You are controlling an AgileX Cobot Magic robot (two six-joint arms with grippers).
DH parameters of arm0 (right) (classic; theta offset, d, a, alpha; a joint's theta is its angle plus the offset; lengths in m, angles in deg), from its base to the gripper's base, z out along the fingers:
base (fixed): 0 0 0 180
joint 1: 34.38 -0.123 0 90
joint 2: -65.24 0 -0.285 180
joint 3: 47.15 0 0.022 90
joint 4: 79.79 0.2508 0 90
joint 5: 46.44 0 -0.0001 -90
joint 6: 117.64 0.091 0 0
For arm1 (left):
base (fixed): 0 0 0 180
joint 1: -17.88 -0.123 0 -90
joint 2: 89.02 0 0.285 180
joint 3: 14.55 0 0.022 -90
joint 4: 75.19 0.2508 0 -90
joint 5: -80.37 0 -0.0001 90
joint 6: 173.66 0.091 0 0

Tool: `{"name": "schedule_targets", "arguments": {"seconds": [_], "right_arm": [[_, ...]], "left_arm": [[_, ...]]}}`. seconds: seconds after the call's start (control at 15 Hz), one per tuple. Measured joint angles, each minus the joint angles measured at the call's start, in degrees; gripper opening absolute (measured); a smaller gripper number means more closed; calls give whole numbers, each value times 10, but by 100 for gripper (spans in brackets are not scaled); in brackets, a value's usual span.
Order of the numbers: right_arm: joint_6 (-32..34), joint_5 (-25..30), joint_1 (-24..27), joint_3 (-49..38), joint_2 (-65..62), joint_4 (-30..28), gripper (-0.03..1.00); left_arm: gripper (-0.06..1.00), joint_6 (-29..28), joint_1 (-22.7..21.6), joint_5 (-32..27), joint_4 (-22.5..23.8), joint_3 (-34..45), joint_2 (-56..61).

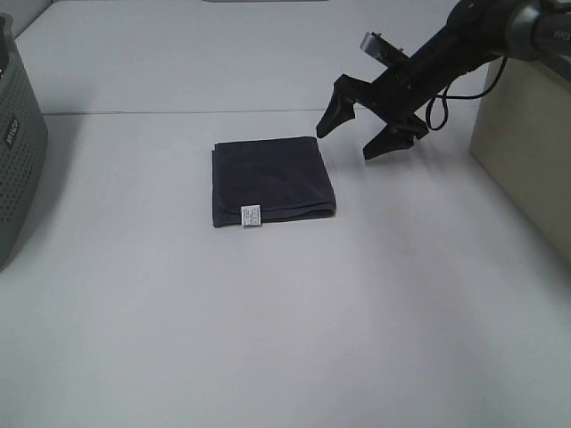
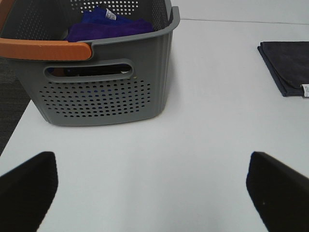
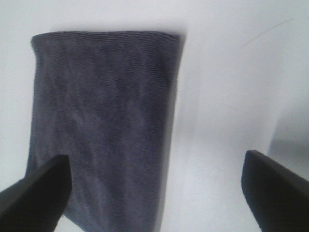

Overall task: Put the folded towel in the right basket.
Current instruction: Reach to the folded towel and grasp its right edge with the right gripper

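A dark grey folded towel (image 1: 271, 180) with a small white tag lies flat on the white table, mid-table. It also shows in the right wrist view (image 3: 101, 121) and at the edge of the left wrist view (image 2: 287, 65). My right gripper (image 1: 355, 132) is open and empty, hovering above the table just past the towel's far right corner. The right basket (image 1: 522, 152) is a beige container at the right edge. My left gripper (image 2: 154, 193) is open and empty, near the grey basket (image 2: 96, 87) on the left.
The left grey basket (image 1: 18, 152) has an orange handle (image 2: 46, 49) and holds blue and purple towels (image 2: 108, 26). A black cable (image 1: 442, 100) hangs from the right arm. The table's far edge line runs behind the towel.
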Motion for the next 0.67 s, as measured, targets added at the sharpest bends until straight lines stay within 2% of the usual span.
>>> {"name": "schedule_targets", "arguments": {"seconds": [0.13,0.47,0.67], "right_arm": [[1,18,0,26,33,6,91],[20,19,-7,53,64,41,89],[37,4,-60,60,82,52,84]], "left_arm": [[99,0,0,0,0,0,0],[99,0,0,0,0,0,0],[99,0,0,0,1,0,0]]}}
